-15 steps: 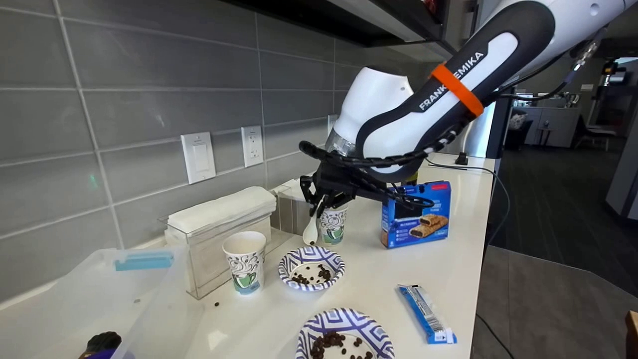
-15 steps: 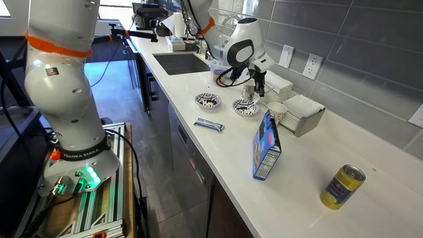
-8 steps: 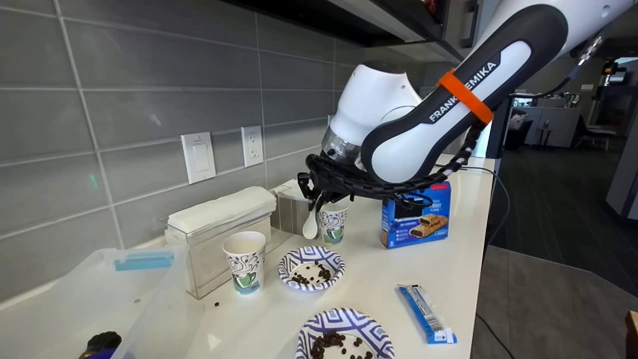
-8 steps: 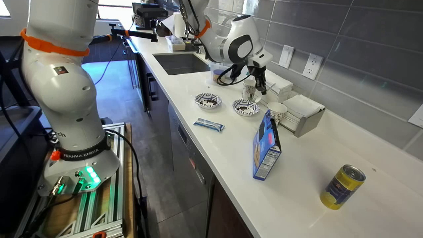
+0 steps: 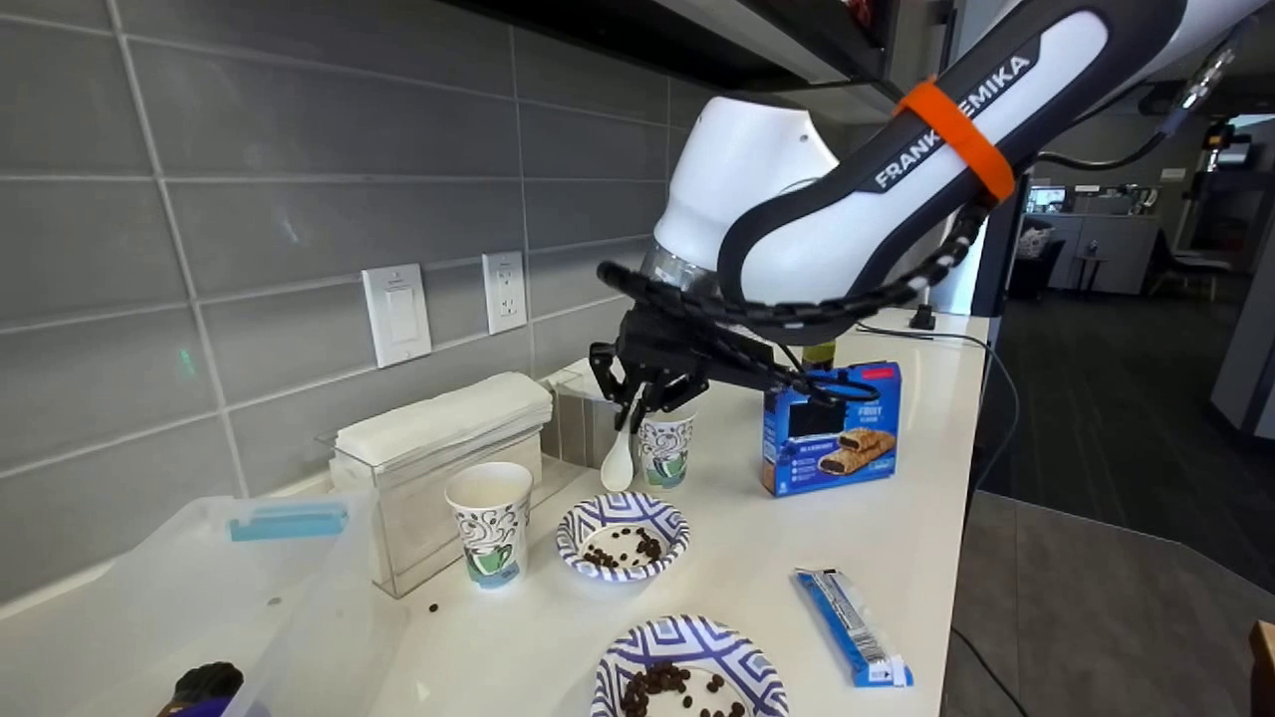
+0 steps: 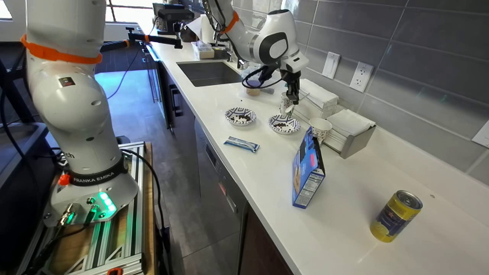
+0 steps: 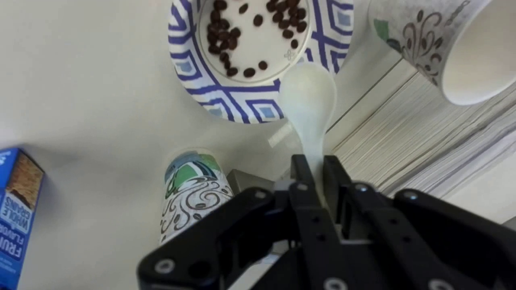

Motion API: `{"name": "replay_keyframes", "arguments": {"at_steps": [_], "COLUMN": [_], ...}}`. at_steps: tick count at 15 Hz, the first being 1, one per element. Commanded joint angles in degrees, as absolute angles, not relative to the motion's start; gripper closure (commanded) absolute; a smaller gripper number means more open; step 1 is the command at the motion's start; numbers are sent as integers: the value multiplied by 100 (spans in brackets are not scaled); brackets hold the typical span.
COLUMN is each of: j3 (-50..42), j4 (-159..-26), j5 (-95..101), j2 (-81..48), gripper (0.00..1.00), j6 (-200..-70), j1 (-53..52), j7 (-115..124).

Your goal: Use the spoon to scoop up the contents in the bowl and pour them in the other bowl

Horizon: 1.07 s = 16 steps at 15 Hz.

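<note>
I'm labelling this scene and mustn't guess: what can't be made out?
Spoon, wrist view: the gripper hides part of its handle.
Bowl nearest the spoon, wrist view: cut off by the top edge.
Dark beans, in an exterior view: too small to count.
Farther paper cup, in an exterior view: gripper covers part of its rim.
Yellow can, in an exterior view: lettering too small to read.

White rounded arm (image 5: 847, 249), black panel (image 5: 894, 171) lettered FRANKA EMIKA, orange bands (image 5: 958, 139), black braided cable (image 5: 757, 312) flecked white. Gripper (image 7: 317, 164) black, angular, round silver screws (image 7: 164, 266). White base (image 6: 86, 193): black collar (image 6: 93, 176) also lettered, red-orange knob (image 6: 64, 179), green lights (image 6: 107, 202).
</note>
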<state>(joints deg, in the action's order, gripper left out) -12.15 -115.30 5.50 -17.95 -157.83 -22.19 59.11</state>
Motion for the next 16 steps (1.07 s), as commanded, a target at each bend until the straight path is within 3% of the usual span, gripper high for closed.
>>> {"name": "replay_keyframes", "arguments": {"at_steps": [1,6,12,16], "j3": [-514,1,-157,-220], "j4": [-11820,-11748,-11431,-11305], "j5": [-136,-1272,-1819,-1940], "j2": [-1154,-758,-850,-1257], "gripper": [97,97,97,97], "j6": [-15138,-13574,-11320,-10988], "j1": [-1545,-767,-160,86], "j7": [5617,4305,2885,2212]}}
